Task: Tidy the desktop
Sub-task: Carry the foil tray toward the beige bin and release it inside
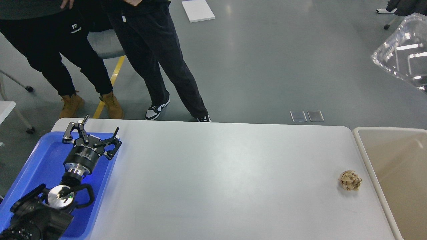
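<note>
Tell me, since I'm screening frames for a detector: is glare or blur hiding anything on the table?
Head view: soft overhead light leaves a pale sheen on the white-grey rectangular desktop, with no hard glare; the crumpled brown paper ball is sharp with a faint shadow; the left claw over the blue plastic tray is crisp and open.

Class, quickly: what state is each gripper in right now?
Left gripper: jaws open, holding nothing, above the blue tray.
Right gripper: not in view.
</note>
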`<move>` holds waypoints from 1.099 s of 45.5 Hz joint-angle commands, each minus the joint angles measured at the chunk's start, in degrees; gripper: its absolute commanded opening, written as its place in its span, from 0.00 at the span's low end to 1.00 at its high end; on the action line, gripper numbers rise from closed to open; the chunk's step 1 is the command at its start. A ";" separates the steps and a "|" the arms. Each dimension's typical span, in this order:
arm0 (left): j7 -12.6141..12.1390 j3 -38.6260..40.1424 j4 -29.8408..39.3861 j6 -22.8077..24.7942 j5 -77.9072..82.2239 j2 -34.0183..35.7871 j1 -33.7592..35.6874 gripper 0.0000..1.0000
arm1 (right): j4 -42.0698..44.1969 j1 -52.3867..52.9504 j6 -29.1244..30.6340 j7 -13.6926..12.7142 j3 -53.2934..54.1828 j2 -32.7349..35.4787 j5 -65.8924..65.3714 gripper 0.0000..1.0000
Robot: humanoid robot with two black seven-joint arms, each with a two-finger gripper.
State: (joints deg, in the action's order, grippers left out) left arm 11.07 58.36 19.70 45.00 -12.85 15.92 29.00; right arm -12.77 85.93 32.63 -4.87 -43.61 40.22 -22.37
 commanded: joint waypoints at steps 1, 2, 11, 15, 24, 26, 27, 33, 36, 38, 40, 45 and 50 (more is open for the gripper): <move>0.00 0.00 -0.01 0.00 0.02 -0.01 0.00 1.00 | 18.30 -20.09 -9.77 -3.30 20.04 -3.82 1.01 0.00; 0.00 0.00 -0.01 0.00 0.02 -0.01 0.00 1.00 | 19.18 -21.15 -10.74 -3.83 21.62 -4.44 0.92 0.00; 0.00 0.00 -0.01 0.00 0.02 -0.01 0.00 1.00 | 20.51 -29.50 -25.68 -10.95 34.19 -9.19 1.10 0.00; 0.00 0.00 -0.01 0.00 0.02 -0.01 0.00 1.00 | 20.42 -31.52 -29.19 -12.27 37.45 -10.77 1.27 0.00; 0.00 0.00 -0.01 0.00 0.02 -0.01 0.00 1.00 | 20.16 -36.27 -34.21 -12.88 40.71 -13.32 5.05 0.00; 0.00 0.00 -0.01 0.00 0.02 -0.01 0.00 1.00 | 20.16 -37.15 -34.30 -12.88 40.88 -13.85 6.54 0.00; 0.00 0.00 -0.01 0.00 -0.07 -0.01 0.00 1.00 | 20.16 -37.59 -34.39 -12.88 40.97 -14.11 7.33 0.00; 0.00 0.00 -0.01 0.00 -0.07 -0.01 0.00 1.00 | 20.16 -41.10 -34.48 -12.27 40.97 -15.52 9.80 0.00; 0.00 0.00 -0.01 0.00 0.02 0.07 0.00 1.00 | 20.07 -42.60 -34.48 -12.01 40.97 -16.22 9.80 0.00; 0.00 0.00 -0.01 0.00 -0.07 0.07 0.00 1.00 | 20.07 -43.48 -34.48 -11.74 40.97 -16.40 9.80 0.00; 0.00 0.00 -0.01 0.00 -0.07 -0.01 0.00 1.00 | 19.98 -44.18 -34.48 -11.48 40.97 -16.84 9.80 0.00; 0.00 0.00 -0.01 0.00 -0.07 -0.01 0.00 1.00 | 19.28 -45.68 -34.48 -10.60 40.88 -17.63 9.80 0.00; 0.00 0.00 -0.01 0.00 -0.07 -0.01 0.00 1.00 | 19.10 -46.82 -34.48 -9.72 40.71 -18.33 9.80 0.00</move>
State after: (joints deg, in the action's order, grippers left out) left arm 11.07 58.36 19.69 45.00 -12.91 15.91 29.00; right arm 6.84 42.82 -1.28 -16.02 -3.22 23.74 -13.29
